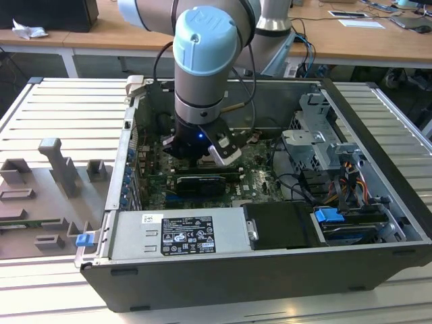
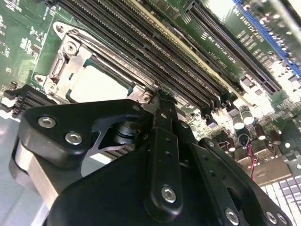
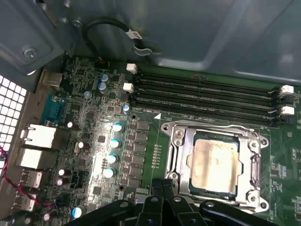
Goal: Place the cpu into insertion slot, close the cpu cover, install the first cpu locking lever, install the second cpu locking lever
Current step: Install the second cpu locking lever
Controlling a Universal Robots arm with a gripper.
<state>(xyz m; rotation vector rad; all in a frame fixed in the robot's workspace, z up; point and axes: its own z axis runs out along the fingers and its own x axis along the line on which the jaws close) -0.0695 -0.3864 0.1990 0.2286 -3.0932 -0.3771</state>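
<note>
Reaching down into the open computer case [image 1: 283, 270], the gripper [image 1: 202, 154] in the exterior view hides the board beneath it. The first wrist view shows the cpu [image 3: 215, 162] seated in the insertion slot [image 3: 178, 160], framed by the cpu cover [image 3: 256, 165]. The second wrist view adds the memory slots [image 2: 155, 61]; the claw is clenched, and no print is legible.

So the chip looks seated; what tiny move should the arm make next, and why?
Probably a small drop toward the frame's near edge, to work a locking lever. The pale beige square cpu is seated, the thin silvery metal cpu cover lies flat around it, and the black gripper, shut, hovers beside that edge. Lever latching is unclear.
</note>
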